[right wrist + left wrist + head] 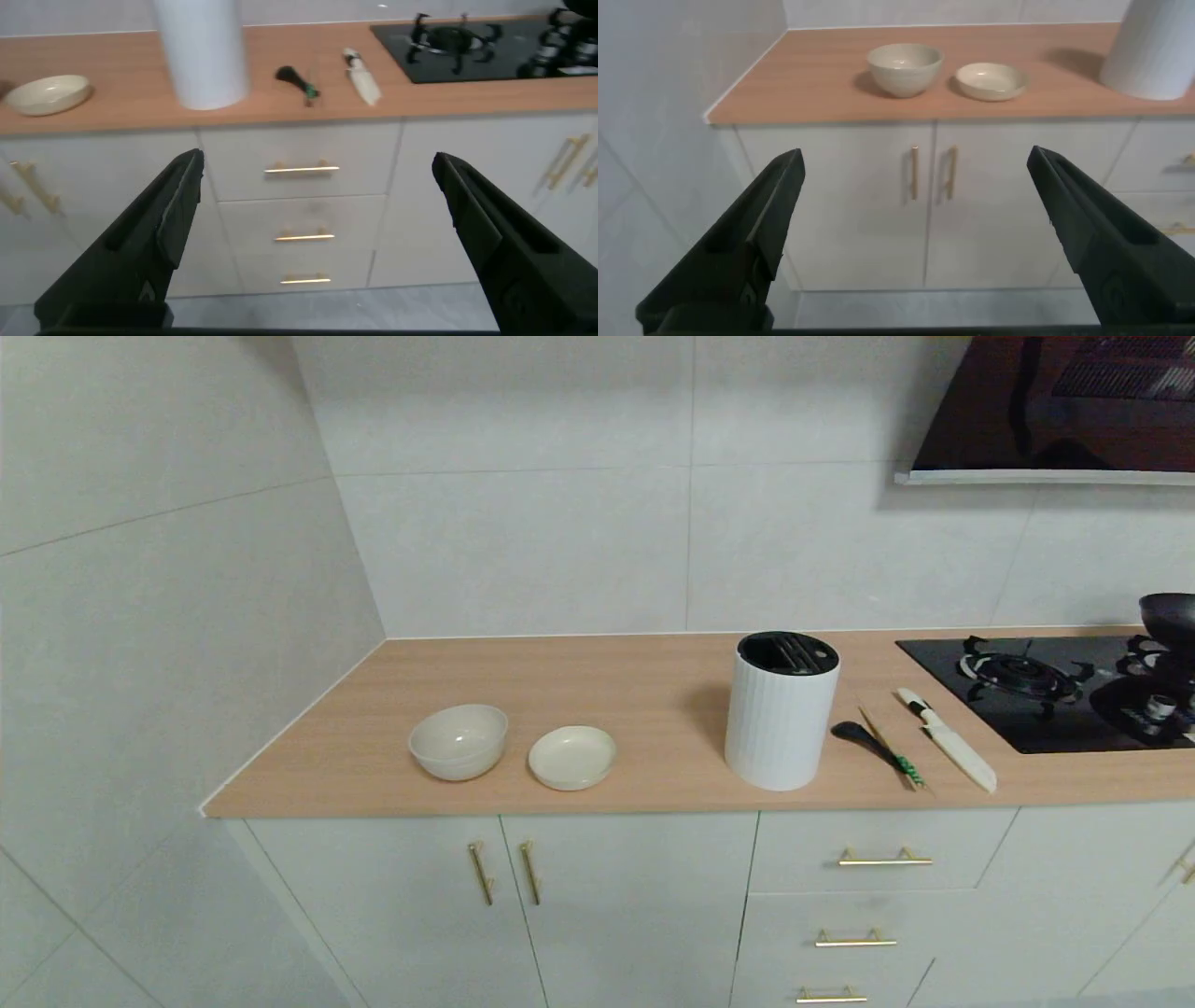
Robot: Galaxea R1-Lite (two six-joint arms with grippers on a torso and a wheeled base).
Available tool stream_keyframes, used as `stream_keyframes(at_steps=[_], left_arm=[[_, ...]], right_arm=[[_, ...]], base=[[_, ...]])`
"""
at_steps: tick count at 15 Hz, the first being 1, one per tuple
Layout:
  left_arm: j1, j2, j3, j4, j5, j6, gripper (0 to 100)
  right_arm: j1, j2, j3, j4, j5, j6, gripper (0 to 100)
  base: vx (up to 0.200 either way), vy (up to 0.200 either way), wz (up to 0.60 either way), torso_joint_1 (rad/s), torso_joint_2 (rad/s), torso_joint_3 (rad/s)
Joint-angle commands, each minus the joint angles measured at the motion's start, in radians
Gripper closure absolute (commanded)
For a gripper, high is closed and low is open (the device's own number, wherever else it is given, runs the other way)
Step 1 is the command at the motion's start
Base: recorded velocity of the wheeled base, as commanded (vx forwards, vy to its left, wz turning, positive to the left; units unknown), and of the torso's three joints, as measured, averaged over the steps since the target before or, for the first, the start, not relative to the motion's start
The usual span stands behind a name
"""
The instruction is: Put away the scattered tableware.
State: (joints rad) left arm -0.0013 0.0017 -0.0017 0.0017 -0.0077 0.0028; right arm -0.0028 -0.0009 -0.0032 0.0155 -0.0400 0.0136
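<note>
A light wooden countertop [607, 681] runs from the tiled wall corner on the left to a black glass gas hob [1036, 695] on the right. A dark pan [1169, 619] sits at the hob's far edge, under a dark range hood [1055, 411]. Below the counter are white cabinet doors [420, 915] and drawers [878, 863] with brass handles.

Towards the left of the counter stands a deep cream ceramic bowl [458, 740], and just beside it, apart, a shallow cream ceramic dish [572, 757]. Right of them rises a tall white ribbed cylindrical holder [780, 723] with a black slotted top, standing between the dishes and the cutlery. Just right of the holder lie a black spoon [864, 735], what appear to be thin wooden chopsticks [892, 751] with a green-patterned end, and a white-handled knife [948, 739] near the hob's front corner.

The left gripper [920, 252] hangs in front of the cabinet doors below counter level, its black fingers spread wide and holding nothing. The bowl and dish lie above and beyond it, well apart. The right gripper [322, 247] is likewise wide open and empty, facing the drawers, with the spoon, chopsticks and knife above and well apart on the counter.
</note>
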Motion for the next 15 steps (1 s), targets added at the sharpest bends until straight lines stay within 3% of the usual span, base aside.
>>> stream_keyframes(at_steps=[1,15], left_arm=[[0.0,0.0,0.0,0.0,0.0,0.0,0],[0.0,0.0,0.0,0.0,0.0,0.0,0]], right_arm=[[0.0,0.001,0.0,0.0,0.0,-0.001,0],[0.0,0.001,0.0,0.0,-0.001,-0.001,0]], base=[[0.0,0.2,0.0,0.012,0.0,0.002],[0.0,0.2,0.0,0.001,0.0,0.001]])
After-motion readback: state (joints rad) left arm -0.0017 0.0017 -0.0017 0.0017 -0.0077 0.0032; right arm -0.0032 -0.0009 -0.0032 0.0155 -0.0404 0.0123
